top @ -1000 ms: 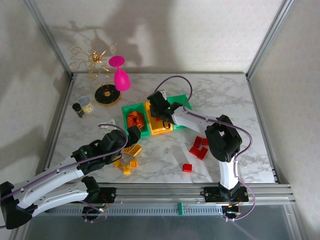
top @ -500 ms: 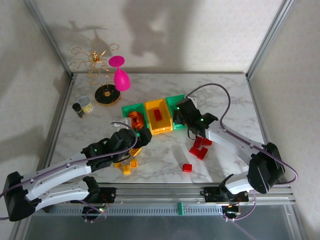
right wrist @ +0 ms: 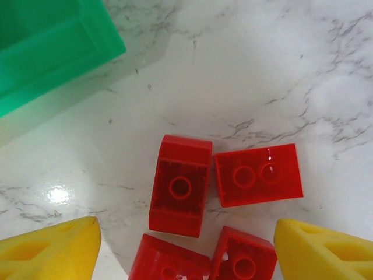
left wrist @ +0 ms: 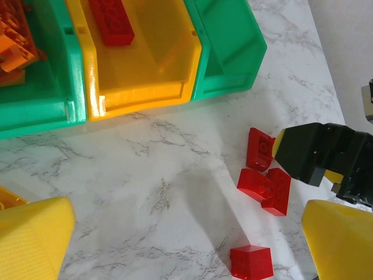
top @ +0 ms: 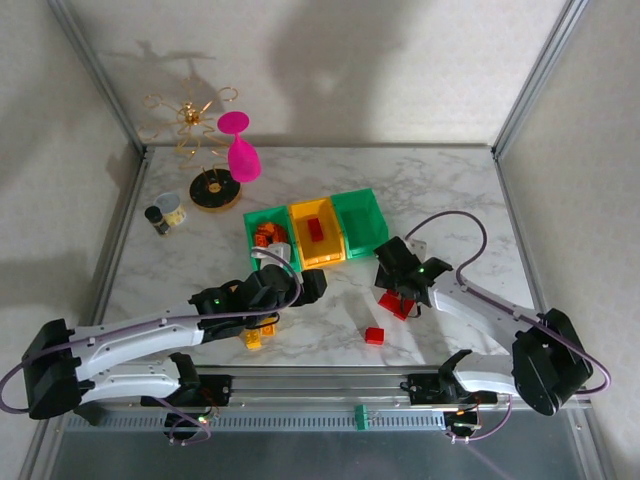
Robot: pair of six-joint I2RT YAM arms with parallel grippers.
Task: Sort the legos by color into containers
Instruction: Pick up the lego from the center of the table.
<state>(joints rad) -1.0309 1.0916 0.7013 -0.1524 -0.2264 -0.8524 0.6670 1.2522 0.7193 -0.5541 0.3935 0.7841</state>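
Several red legos (right wrist: 180,186) lie in a tight cluster on the marble, right under my right gripper (right wrist: 186,252), whose yellow fingers (right wrist: 49,254) stand open on either side of them without touching. In the top view this cluster (top: 398,300) sits right of the containers, with one more red brick (top: 375,335) nearer the front. The middle yellow-orange container (top: 318,250) holds one red brick (top: 316,228). Orange legos (top: 266,238) fill the left green container (top: 252,222); the right green container (top: 362,222) looks empty. My left gripper (left wrist: 186,248) hangs open over bare marble. Yellow legos (top: 253,341) peek out beneath the left arm.
A small glass jar (top: 165,212) stands at the far left. A pink goblet (top: 241,155) and a gold wire stand (top: 195,125) with a round base occupy the back left. Metal frame posts border the table. Bare marble stretches to the right of the red cluster.
My right arm has swung from above the yellow-orange container down to the red cluster, opening its jaws; a red brick now lies in that container. The left arm has reached further right.
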